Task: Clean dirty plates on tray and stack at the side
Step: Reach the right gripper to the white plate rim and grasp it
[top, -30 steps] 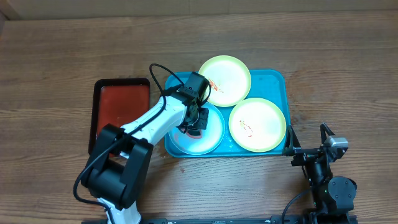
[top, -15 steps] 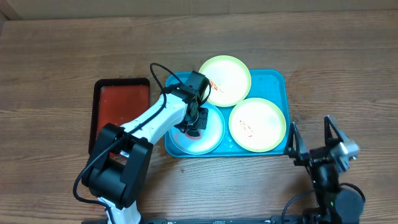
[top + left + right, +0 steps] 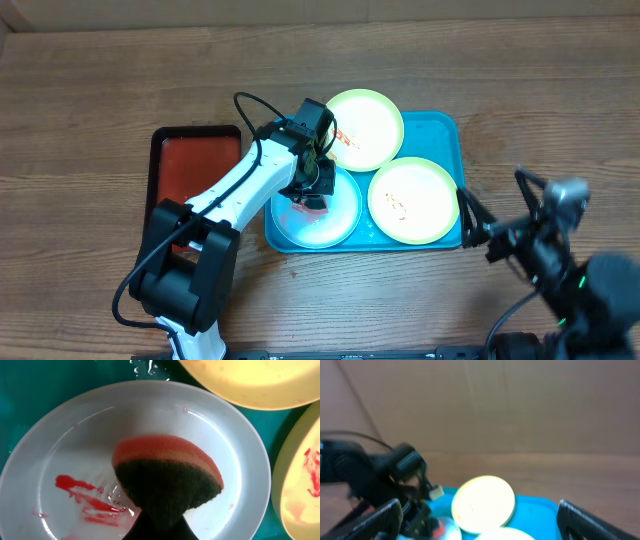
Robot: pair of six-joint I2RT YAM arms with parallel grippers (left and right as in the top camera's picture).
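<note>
The turquoise tray (image 3: 445,132) holds three plates. The light blue plate (image 3: 335,222) lies front left, with red smears (image 3: 85,497) on its pale centre. One yellow-green plate (image 3: 370,125) lies at the back, the other (image 3: 420,200) at the front right; both carry red smears. My left gripper (image 3: 308,196) is shut on a red-and-dark sponge (image 3: 167,477) and presses it onto the blue plate (image 3: 75,440). My right gripper (image 3: 475,232) is open and empty, raised off the table just right of the tray, facing the plates (image 3: 482,502).
A black-rimmed red tray (image 3: 195,170) lies on the wooden table left of the turquoise tray. Water drops (image 3: 142,367) sit on the tray beside the blue plate. A brown wall rises behind the table.
My right arm has lifted from its rest at the front right and swung up toward the tray. My left gripper with the sponge has shifted slightly back on the blue plate.
</note>
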